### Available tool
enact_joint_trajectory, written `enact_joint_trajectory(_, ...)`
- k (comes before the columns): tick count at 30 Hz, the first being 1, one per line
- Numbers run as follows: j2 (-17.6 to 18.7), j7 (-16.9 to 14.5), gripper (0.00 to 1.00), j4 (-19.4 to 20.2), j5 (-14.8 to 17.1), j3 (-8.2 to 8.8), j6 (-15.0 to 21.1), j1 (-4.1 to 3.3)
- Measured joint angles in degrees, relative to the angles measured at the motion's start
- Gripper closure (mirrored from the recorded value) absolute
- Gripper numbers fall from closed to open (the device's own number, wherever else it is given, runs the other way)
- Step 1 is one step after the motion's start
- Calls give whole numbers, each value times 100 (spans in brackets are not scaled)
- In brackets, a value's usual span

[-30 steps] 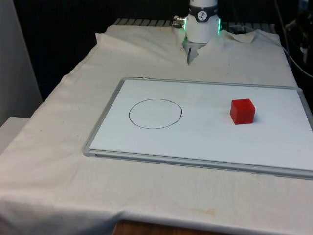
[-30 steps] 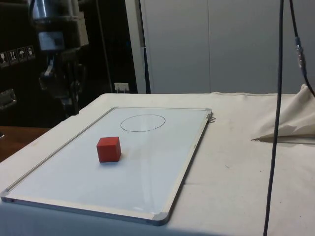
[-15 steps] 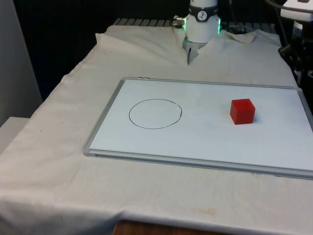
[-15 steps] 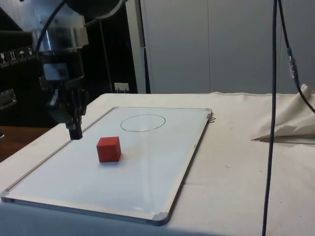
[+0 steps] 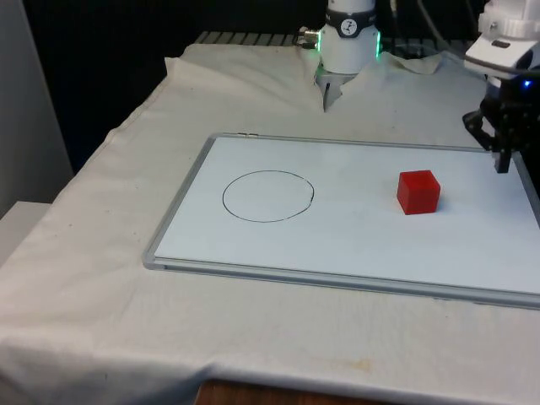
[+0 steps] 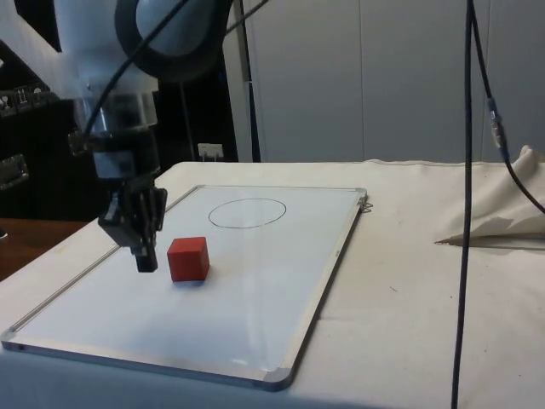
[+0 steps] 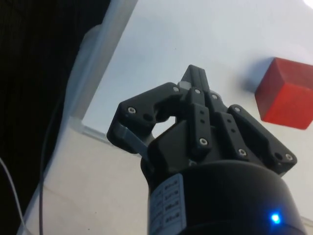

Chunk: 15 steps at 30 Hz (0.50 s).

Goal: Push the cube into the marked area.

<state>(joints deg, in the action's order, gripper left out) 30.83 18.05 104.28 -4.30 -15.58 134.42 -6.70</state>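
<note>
Moved: gripper (image 6: 143,256) swung in from upper left of side frame, down beside cube (image 6: 188,258)
Gripper: fingers closed, empty
Cube: mid-left on whiteboard (image 6: 255,298), untouched, well apart from circle (image 6: 247,212)
Meaning: lined up, push not yet begun

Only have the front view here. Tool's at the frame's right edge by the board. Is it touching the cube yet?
Observer: No. In the side view the tool hangs beside the red cube with a clear gap between them.
Operator: Fingers open or shut?
Observer: Shut. The wrist view shows the fingers pressed together into one tip.
Operator: Is it over the board or off it?
Observer: Over the whiteboard, just inside its rim, in the side view. The cube sits between the tool and the drawn circle.
</note>
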Motion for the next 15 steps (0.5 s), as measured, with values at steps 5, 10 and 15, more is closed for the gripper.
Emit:
enact_joint_trajectory(5, 172, -6, 100, 23, -46, 63, 132, 0)
enact_joint_trajectory(10, 350, -46, 100, 34, -86, 132, 286, 6)
enact_joint_trajectory(15, 493, -57, 100, 34, -183, 212, 401, 11)
